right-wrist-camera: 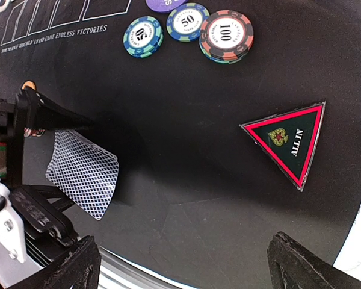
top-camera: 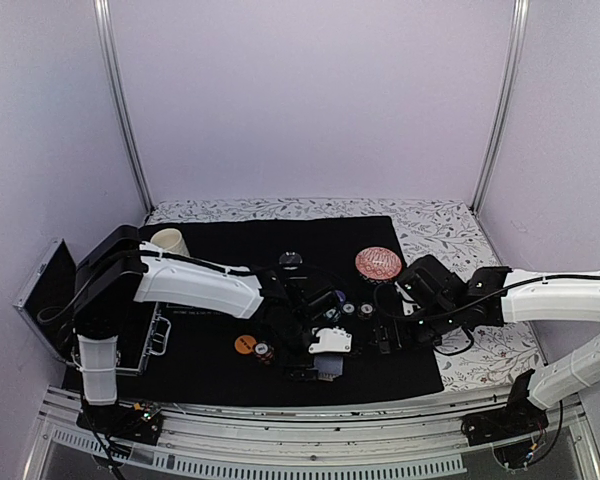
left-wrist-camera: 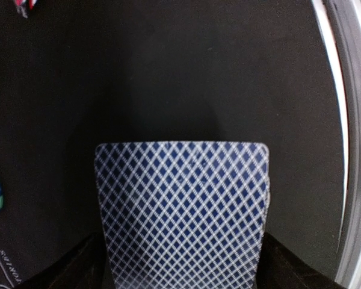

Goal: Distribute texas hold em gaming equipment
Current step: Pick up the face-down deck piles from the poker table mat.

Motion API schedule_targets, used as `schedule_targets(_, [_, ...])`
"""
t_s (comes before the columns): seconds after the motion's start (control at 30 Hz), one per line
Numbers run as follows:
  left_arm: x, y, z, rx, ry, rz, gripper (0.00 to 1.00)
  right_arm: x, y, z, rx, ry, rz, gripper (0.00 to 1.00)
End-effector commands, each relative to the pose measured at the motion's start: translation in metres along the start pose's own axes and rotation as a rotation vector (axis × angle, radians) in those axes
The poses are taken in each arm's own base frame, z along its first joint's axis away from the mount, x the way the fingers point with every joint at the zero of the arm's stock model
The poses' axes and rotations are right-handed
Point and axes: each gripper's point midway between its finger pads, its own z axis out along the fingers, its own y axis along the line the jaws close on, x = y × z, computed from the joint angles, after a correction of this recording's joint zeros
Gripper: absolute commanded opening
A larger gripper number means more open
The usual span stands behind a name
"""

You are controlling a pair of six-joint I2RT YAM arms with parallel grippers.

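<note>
A playing card with a blue diamond-patterned back lies between the fingers of my left gripper, which press its two long edges near the mat's front edge. The same card shows in the right wrist view beside the left fingers. My right gripper hangs open over bare black mat, nothing between its fingers. A red-edged black triangle marker lies ahead of it. Three striped poker chips and a purple disc sit farther off. An orange disc and a black disc rest on the mat.
A red patterned bowl and a cream mug stand at the back of the black mat. An open case sits at the left edge. The metal table rail runs just right of the card.
</note>
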Motion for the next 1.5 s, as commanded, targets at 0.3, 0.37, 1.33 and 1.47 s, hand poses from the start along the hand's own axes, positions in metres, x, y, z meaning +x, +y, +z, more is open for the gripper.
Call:
schedule_targets(0.3, [0.028, -0.021, 0.001, 0.121, 0.099, -0.006, 0.78, -0.006, 0.000, -0.004, 0.006, -0.027, 0.003, 0.99])
schedule_targets(0.37, [0.029, -0.014, 0.001, 0.105, 0.097, -0.022, 0.76, -0.006, 0.000, -0.004, 0.006, -0.027, 0.003, 0.99])
schedule_targets(1.33, [0.031, 0.006, -0.012, -0.009, 0.096, -0.059, 0.56, -0.027, 0.001, -0.036, 0.002, -0.146, 0.043, 0.99])
schedule_targets(1.47, [0.017, 0.023, -0.048, -0.125, 0.026, -0.073, 0.55, -0.040, 0.012, -0.050, -0.074, -0.214, 0.070, 0.99])
